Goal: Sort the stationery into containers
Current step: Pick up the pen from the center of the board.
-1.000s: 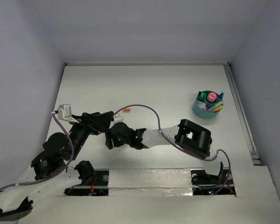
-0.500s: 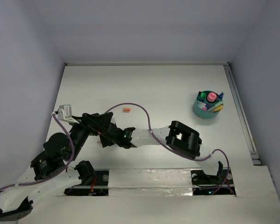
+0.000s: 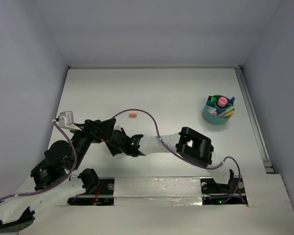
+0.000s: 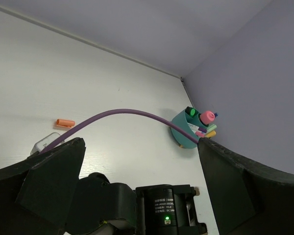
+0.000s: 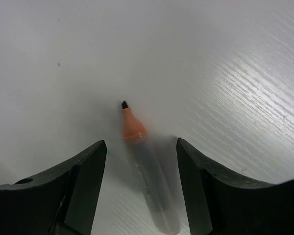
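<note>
An uncapped marker [image 5: 142, 152] with an orange nib end and a grey barrel lies on the white table between my right gripper's [image 5: 139, 147] open fingers, untouched by either finger. In the top view the right gripper [image 3: 113, 146] reaches far left, close under my left gripper [image 3: 107, 131], and the marker is hidden there. The left gripper [image 4: 142, 161] is wide open and empty, with the right arm's wrist between its fingers. A tiny orange cap [image 3: 133, 115] lies alone on the table; it also shows in the left wrist view [image 4: 65, 123]. The teal tub [image 3: 217, 117] holds several markers and pens.
The right arm's purple cable [image 3: 147, 113] arcs over the table near the orange cap. The tub also shows in the left wrist view [image 4: 186, 131], near the right wall. A rail [image 3: 252, 117] runs along the table's right edge.
My right arm has stretched only slightly further left and its gripper still sits under the left gripper, around the marker. The orange cap is still uncovered. The left arm has barely moved.
</note>
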Action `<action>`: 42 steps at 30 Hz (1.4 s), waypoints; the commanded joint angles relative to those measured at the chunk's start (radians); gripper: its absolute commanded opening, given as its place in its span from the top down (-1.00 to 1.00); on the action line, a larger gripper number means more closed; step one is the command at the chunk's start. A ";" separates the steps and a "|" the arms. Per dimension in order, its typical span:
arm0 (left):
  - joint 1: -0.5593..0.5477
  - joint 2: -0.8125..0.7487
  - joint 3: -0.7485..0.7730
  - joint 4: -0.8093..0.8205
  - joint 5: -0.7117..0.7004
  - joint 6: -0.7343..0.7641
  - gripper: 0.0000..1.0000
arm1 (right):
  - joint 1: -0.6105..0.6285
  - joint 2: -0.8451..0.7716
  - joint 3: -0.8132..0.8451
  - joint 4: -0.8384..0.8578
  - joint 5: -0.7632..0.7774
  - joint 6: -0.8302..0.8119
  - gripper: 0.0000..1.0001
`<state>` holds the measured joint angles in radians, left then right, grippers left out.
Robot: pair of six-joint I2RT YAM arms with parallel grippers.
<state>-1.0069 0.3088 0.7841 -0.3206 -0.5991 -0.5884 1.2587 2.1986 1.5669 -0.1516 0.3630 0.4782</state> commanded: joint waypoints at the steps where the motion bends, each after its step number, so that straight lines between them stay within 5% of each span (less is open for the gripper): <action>1: -0.002 -0.004 0.029 0.018 -0.018 0.013 -0.98 | 0.002 -0.007 -0.041 -0.112 -0.044 -0.124 -0.32; 12: -0.002 0.033 0.026 0.034 -0.010 0.036 -0.98 | -0.007 -0.013 -0.008 -0.146 -0.116 -0.208 -0.28; 14: -0.002 0.029 0.020 0.025 -0.010 0.035 -0.98 | -0.018 0.004 -0.002 -0.147 -0.101 -0.204 -0.13; 19: -0.002 0.006 -0.002 -0.029 -0.016 0.016 -0.91 | -0.068 -0.017 -0.047 -0.070 -0.062 -0.141 0.81; 27: -0.002 0.000 -0.095 -0.074 0.094 -0.057 -0.77 | -0.243 -0.366 -0.359 0.205 -0.021 0.008 0.88; 37: -0.002 0.131 -0.342 0.296 0.332 -0.145 -0.35 | -0.340 -0.645 -0.527 0.322 -0.019 0.102 0.90; 42: -0.002 0.286 -0.381 0.517 0.270 -0.094 -0.31 | -0.340 -0.712 -0.612 0.406 -0.117 0.187 0.95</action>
<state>-1.0069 0.5602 0.4290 -0.0574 -0.3042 -0.7082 0.9112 1.5215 0.9989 0.1627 0.3130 0.6041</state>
